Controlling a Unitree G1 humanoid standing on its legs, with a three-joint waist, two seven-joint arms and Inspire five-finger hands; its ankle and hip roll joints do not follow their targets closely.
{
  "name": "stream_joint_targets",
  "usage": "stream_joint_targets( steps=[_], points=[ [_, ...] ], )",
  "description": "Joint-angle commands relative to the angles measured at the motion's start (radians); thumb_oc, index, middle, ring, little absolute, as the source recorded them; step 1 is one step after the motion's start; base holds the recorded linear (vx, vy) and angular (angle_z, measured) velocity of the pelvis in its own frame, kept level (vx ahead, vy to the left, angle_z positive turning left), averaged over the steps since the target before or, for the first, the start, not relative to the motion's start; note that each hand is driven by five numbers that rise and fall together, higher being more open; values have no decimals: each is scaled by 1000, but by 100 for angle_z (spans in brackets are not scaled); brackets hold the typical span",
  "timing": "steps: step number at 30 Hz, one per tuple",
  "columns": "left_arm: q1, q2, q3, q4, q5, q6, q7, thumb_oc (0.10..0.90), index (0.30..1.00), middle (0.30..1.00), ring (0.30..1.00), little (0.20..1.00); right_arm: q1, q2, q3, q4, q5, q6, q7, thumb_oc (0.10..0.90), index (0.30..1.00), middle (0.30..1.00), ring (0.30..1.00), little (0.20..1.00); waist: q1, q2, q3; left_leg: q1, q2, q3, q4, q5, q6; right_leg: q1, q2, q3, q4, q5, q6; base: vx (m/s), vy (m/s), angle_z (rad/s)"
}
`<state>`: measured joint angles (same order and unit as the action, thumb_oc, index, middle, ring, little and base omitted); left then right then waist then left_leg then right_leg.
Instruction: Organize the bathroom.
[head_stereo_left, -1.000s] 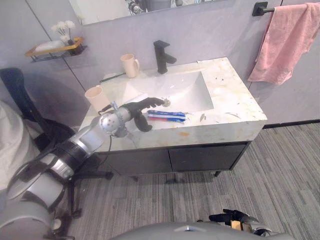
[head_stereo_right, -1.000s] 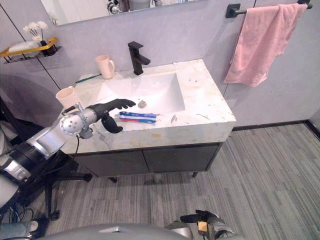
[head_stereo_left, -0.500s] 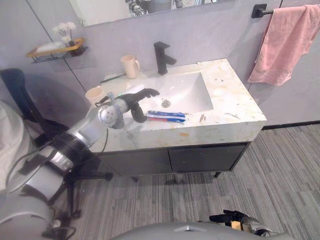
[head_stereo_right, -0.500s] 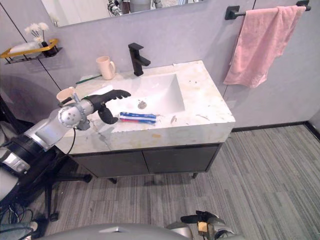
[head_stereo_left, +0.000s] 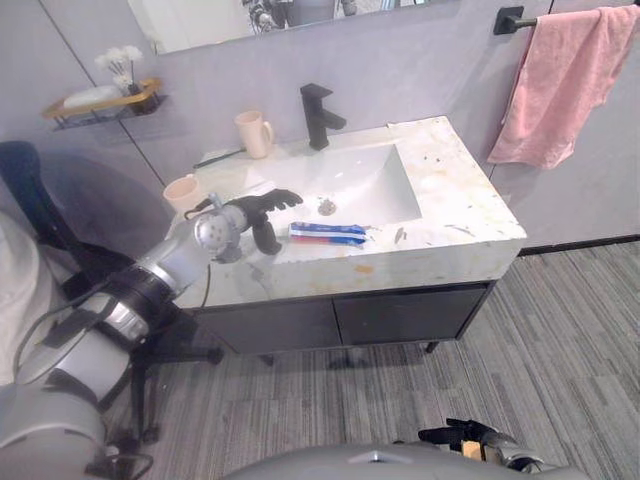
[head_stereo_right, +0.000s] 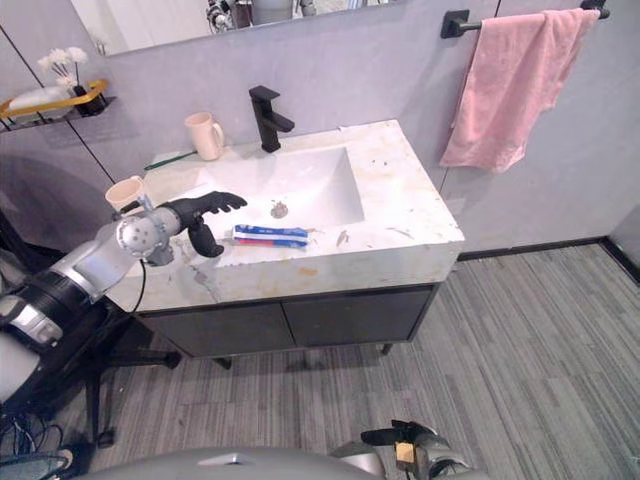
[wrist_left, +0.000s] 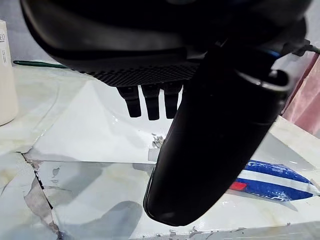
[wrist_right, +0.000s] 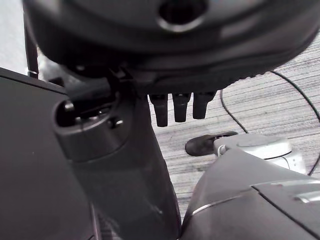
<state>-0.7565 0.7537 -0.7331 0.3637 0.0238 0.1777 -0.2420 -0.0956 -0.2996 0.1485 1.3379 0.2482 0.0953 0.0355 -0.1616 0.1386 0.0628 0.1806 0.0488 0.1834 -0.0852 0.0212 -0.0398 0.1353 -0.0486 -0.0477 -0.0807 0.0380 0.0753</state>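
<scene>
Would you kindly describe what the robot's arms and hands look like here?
The left arm is silver-grey with dark bands and a round metal wrist joint, ending in a dark left hand with black fingers and a thick black thumb. The right hand is likewise glossy black.

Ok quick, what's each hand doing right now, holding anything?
Left hand: open, holding nothing, above the counter beside the toothpaste tube.
Right hand: open, holding nothing.

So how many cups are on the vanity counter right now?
2. The handled cup stands at the back beside the faucet; the second cup sits at the counter's left edge, behind the left hand.
</scene>
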Motion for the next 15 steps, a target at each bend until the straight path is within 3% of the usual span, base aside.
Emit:
stream_joint_targets(
  steps=[1,15],
  points=[
    [-223,17,59,82,-25,-17,34,800,900,900,900,900,21,-31,42,50,-15,11,-1,800,900,900,900,900,-10,-58,-51,-44,40,28,145,-50,-16,-25,-26,-13,51,-38,6,0,0,0],
    [-237,4,66,73,-53,17,36,800,900,900,900,900,22,-28,48,45,-4,14,-6,800,900,900,900,900,-19,-53,-53,-42,36,33,152,-55,-15,-25,-24,-3,51,-36,6,1,0,0]
  ],
)
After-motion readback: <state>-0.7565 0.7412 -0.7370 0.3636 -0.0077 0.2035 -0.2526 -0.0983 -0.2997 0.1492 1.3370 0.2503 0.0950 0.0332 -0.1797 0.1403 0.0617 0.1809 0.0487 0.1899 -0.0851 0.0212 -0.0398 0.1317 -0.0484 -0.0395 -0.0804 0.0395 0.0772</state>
